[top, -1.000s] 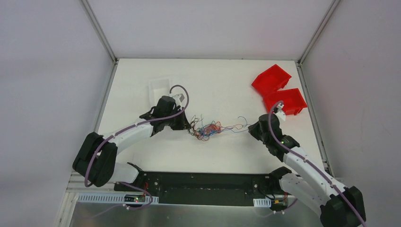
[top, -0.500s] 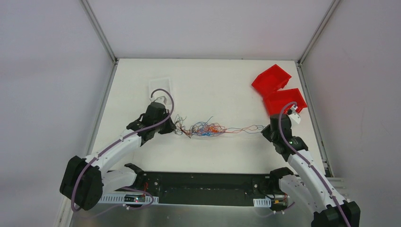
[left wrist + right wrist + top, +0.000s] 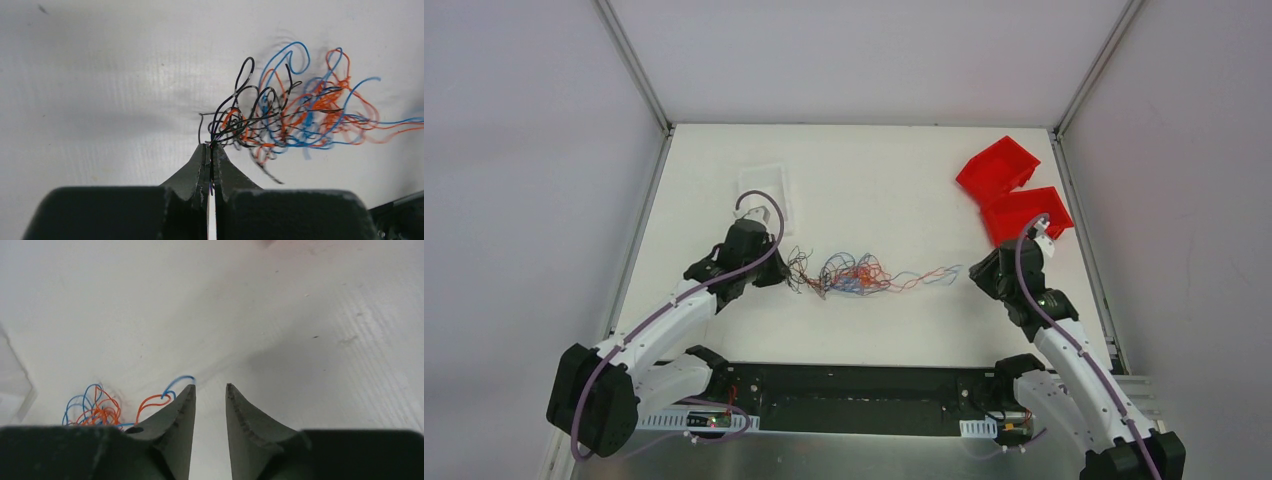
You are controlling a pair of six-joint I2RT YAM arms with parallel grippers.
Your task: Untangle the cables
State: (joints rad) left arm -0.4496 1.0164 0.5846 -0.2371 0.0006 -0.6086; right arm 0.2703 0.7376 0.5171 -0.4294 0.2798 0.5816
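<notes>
Left wrist view: the left tool [image 3: 211,150] is pinched tight on black strands at the edge of the cables [image 3: 295,117], which lie bunched on the desk [image 3: 894,180] between both arms. The jaws of the right tool [image 3: 210,387] are slightly parted and hold nothing. This looks like the pulling-apart step; next, the right tool needs a fresh strand end. Both arms reach inward, low.

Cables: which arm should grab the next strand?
Right, probably. The right gripper stands open and empty beside loose orange and blue ends of the cables, while the left gripper is shut on black strands, anchoring them.

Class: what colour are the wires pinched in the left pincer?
Black thin flexible wires, in the left pincer; clearest in the left wrist view.
</notes>
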